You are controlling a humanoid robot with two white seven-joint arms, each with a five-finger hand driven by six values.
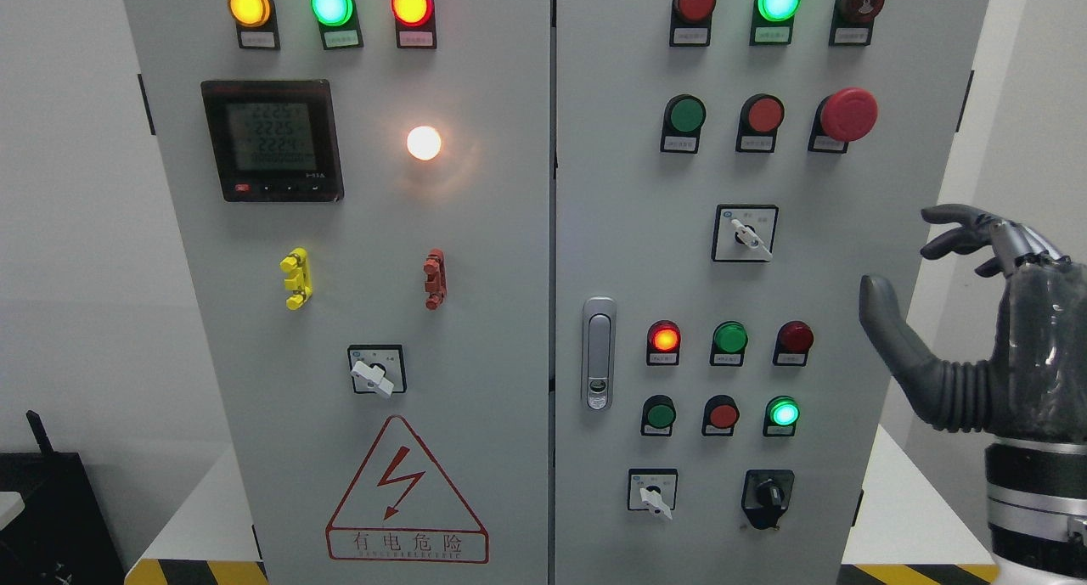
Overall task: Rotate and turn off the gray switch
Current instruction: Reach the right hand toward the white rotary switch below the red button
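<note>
Well left of right hand (fingers spread): gray switch

Bright, sharp pic; white lamp glares.

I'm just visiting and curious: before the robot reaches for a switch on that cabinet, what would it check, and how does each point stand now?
1. Right hand free: ok, fingers spread, holding nothing.
2. Hand clear of the cabinet: ok, it hovers off the right edge, touching no control.
3. Target known: cannot tell; three gray switches show, upper right, lower right, left door.
4. Path clear: ok, nothing lies between the hand and the right door's switches.
5. Red mushroom button avoided: ok, the hand is well below it.
6. Left hand out of the way: ok, not in view.
</note>
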